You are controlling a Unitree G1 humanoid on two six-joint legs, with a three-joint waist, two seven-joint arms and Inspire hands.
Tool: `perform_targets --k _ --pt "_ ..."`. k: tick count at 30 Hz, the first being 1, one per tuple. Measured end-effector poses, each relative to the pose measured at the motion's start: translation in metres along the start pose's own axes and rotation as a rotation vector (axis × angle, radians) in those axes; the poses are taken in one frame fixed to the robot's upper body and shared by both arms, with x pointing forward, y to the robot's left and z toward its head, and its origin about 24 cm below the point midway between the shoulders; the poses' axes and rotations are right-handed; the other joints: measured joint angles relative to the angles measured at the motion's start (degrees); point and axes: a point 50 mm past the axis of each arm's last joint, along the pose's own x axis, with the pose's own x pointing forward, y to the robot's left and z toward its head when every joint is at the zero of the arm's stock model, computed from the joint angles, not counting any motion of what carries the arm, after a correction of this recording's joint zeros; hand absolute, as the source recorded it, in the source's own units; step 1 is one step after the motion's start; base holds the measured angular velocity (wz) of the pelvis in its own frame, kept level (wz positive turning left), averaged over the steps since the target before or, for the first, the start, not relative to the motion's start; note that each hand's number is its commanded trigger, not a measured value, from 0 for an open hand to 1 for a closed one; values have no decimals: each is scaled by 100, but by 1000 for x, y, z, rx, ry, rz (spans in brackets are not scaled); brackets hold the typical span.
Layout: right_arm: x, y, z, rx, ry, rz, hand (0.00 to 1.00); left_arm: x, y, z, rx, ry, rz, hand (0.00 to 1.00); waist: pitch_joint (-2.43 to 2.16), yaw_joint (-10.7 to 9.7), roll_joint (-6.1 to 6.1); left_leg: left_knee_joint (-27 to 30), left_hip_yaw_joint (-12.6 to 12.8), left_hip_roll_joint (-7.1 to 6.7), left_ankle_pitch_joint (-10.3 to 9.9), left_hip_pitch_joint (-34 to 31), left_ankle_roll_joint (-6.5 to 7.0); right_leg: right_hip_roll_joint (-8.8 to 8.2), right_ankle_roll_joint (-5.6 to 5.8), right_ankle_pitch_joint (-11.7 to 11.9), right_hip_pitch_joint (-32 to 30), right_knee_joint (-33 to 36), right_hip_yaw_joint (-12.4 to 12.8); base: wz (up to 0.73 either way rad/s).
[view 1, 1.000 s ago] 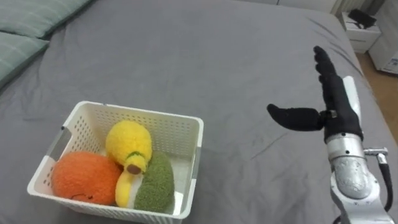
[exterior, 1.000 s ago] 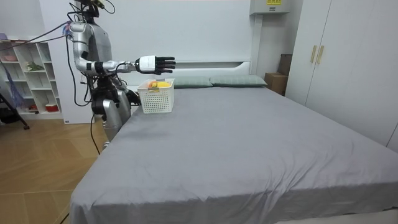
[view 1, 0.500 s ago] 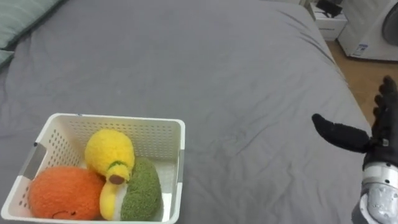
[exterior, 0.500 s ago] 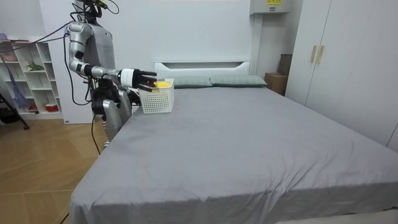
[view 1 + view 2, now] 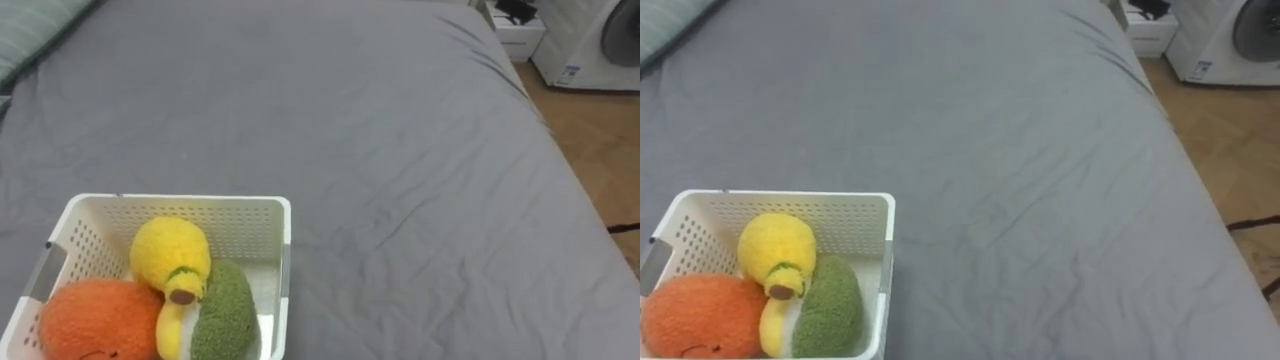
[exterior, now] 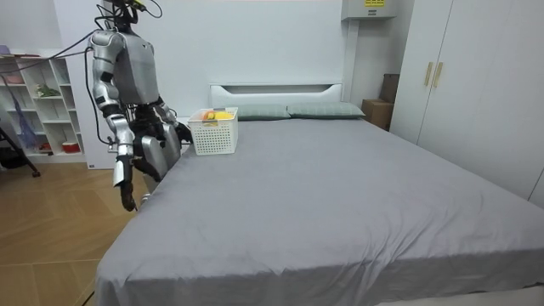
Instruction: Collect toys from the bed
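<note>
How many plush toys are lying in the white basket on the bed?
3, all in the white perforated plastic basket: round orange plush toy left, round yellow plush toy middle, green oval plush right. More may hide underneath.

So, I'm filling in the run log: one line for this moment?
basket: on bed | contents: orange toy, yellow toy, green toy | right hand: hangs by bedside
</note>
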Motion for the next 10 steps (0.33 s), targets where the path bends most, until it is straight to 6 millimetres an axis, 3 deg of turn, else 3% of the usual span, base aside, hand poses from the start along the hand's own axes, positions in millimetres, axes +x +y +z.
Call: perform_targets --k 5,10 --pt "-6 -15 -52 35 220 11 0 -2 -5 -3 -31 25 -18 0 15 -47 57 0 1 0 -11 80 -6 -4 -8 -30 58 -3 -8 0" --pt "-13 -8 -73 2 301 94 0 -4 -11 0 -41 21 -38 0 10 -22 111 2 18 0 -13 119 -7 0 -9 -30 78 3 20 -2"
